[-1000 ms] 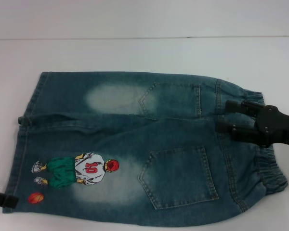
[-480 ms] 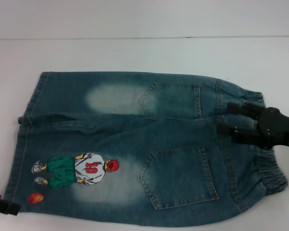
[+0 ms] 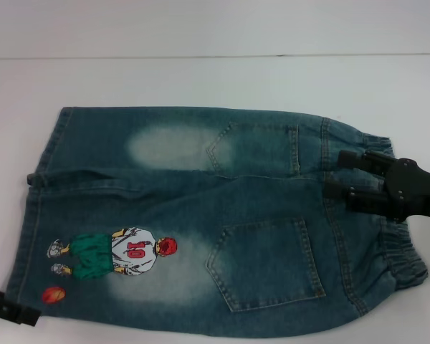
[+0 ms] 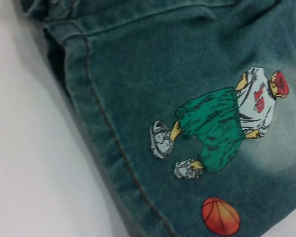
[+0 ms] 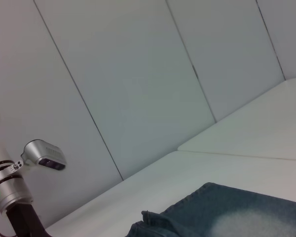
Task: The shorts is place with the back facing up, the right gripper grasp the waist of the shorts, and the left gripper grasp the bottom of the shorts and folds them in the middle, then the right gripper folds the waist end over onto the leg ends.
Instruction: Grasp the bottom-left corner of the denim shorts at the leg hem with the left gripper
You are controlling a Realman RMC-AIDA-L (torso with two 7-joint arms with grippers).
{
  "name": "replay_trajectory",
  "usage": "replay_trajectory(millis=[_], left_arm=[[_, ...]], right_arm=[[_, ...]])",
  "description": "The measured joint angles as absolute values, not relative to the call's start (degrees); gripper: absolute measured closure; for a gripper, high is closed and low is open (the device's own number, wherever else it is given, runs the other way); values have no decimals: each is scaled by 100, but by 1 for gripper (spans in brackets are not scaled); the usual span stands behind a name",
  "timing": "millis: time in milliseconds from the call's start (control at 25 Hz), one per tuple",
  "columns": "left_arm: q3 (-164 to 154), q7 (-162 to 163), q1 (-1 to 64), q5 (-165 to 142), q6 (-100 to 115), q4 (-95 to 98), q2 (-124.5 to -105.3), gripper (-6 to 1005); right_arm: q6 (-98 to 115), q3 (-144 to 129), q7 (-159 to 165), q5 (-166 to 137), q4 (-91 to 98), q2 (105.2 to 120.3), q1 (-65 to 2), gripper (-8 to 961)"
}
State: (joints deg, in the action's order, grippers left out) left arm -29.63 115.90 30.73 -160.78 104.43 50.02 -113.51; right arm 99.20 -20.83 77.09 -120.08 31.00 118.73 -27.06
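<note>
Head view: the shorts (image 3: 201,215) lie flat on the white table (image 3: 201,79), back side up, with the waist (image 3: 387,215) toward the robot's right and the leg hems (image 3: 36,215) toward its left. The denim is blue-green with two pale faded patches, and two back pockets (image 3: 269,261) sit just beside the gathered waist. A cartoon player (image 3: 118,254) numbered 10 and a small orange ball (image 3: 54,294) sit on the nearer leg, close to the hem. The right gripper (image 3: 337,174) is over the waist, its two black fingers spread apart on either side of a stretch of denim, so its jaws are open. The left gripper (image 3: 11,309) shows only as a black tip at the near hem corner, just beside the orange ball; I cannot tell how its jaws stand

Left wrist view: the stitched hem (image 4: 103,128) runs across, with the cartoon player (image 4: 222,123) and orange ball (image 4: 220,216) close beside it, and white table past the hem

Right wrist view: a far corner of the shorts (image 5: 227,212) lies on the table below grey wall panels, with a silver wrist (image 5: 7,190) carrying a green light off to one side
</note>
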Motion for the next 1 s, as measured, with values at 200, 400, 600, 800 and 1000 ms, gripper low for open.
replay_trajectory(millis=[200, 400, 600, 800, 1000], left_arm=[[-2955, 11550, 3188, -16033, 10439, 4859, -11373, 85], [-2955, 11537, 3263, -16024, 10401, 4808, -11409, 86], [-2921, 11527, 3287, -16014, 10400, 4807, -11426, 87], [-2904, 11527, 3288, -16006, 10351, 4808, -11433, 88], [-2891, 11562, 3287, -16003, 10302, 4815, -11445, 89]], right_arm=[[9930, -2083, 7703, -12006, 3102, 11865, -2704, 33], [9941, -2083, 7689, -12005, 3103, 11865, -2694, 33], [9941, -2083, 7680, -11997, 3103, 11865, -2691, 33], [9941, -2083, 7677, -11994, 3103, 11865, -2689, 33], [9940, -2083, 7672, -11929, 3102, 11864, -2689, 33]])
